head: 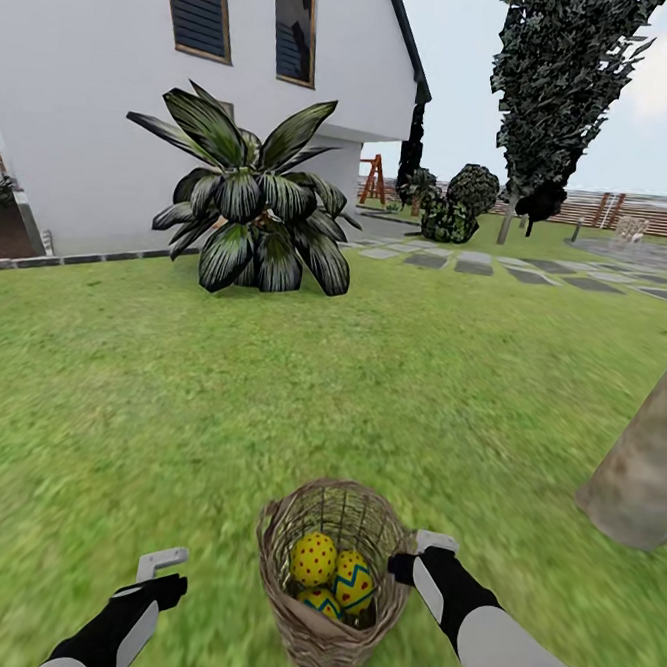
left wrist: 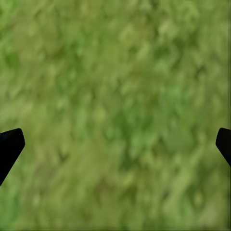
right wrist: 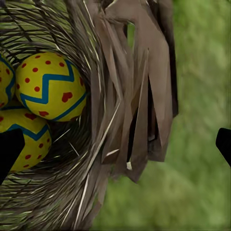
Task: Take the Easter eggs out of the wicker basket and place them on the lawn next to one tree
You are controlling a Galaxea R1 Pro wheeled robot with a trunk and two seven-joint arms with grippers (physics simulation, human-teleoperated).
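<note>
Eggs in the basket, both grippers spread and empty.

I see the wicker basket (head: 332,584) on the lawn (head: 167,411) just ahead, all three eggs (head: 333,574) nested inside, with a tree trunk (head: 644,468) near on my right. My right gripper (head: 418,556) hovers just beside the rim, fingers straddling the wall; my left gripper (head: 159,569) hangs over bare grass. I judge the eggs light, hard, smooth and prone to slip, so I'd pinch one across its widest middle. The basket looks light and may tip if nudged.
</note>
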